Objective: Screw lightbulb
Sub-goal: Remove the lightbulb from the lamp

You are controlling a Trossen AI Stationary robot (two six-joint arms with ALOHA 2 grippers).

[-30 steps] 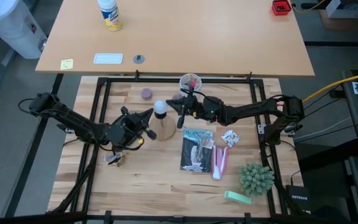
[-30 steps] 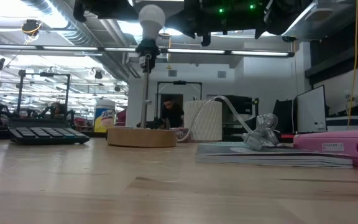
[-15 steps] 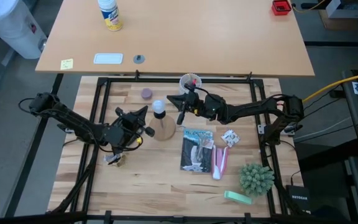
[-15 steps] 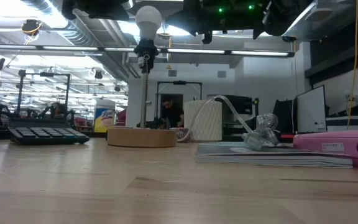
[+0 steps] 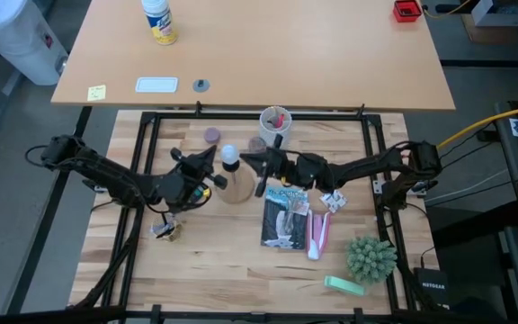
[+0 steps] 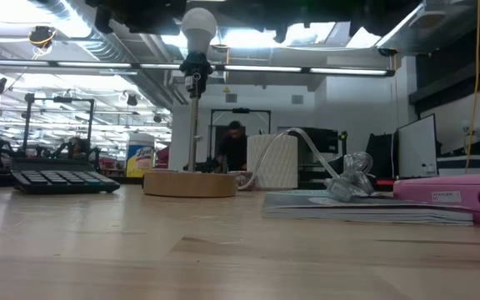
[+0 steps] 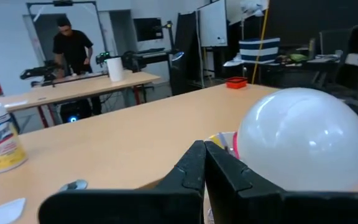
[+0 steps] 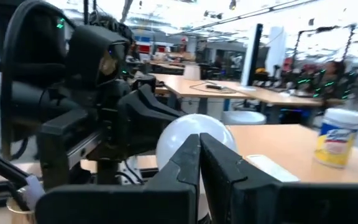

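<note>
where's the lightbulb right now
The small white frosted lightbulb sits atop the black socket post on the round wooden disc stand, mid-table in the high view, between the left claw and right claw.

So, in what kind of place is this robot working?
Most likely a robotics lab or workshop. The wooden table stands in a black metal frame, more desks with monitors fill the room behind, and a person works at a bench with other equipment.
</note>
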